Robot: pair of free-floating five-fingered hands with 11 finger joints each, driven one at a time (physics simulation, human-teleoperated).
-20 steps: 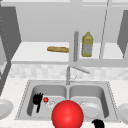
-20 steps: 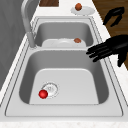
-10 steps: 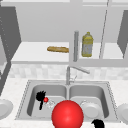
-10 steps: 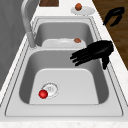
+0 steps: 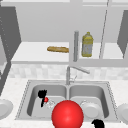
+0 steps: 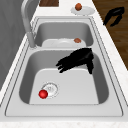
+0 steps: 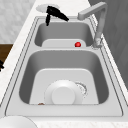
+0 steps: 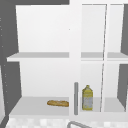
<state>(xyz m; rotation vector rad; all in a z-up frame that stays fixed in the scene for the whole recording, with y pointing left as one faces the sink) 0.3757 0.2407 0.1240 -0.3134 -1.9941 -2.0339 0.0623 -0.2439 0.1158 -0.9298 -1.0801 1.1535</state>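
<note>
Two robot hands float by a double sink (image 6: 113,82). The left robot hand (image 6: 77,58) hangs over the near bowl of the sink in the left side view, mid frame. Its fingers (image 6: 65,63) are loose & nearly straight, pointing to the left of the frame, w/ the thumb poking down. It grasps nothing.

The small red ball (image 6: 43,94) sits on the sink floor at the lower left of that frame, touching the rim of the drain (image 6: 51,88). So the ball lies below the left robot hand & off past its fingertips, apart from it. It's round, so it has no long side. In the front view the ball (image 5: 46,99) shows just beside the left robot hand (image 5: 42,94).

The right robot hand (image 6: 113,16) is far off at the upper right, out past the counter (image 6: 110,47) edge over the brown floor, fingers hanging loose, holding nothing. The left one is much nearer the ball.

Ball looks smooth & shiny. Sink is grey metal w/ round corners. A white plate (image 7: 63,96) lies flat in the other bowl, a bent grey tap (image 7: 96,15) stands behind. A big red ball (image 5: 67,115) sits low in the front view. A long brown bread (image 5: 58,49) & a yellow bottle (image 5: 87,45) are up on the shelf (image 5: 32,56).
</note>
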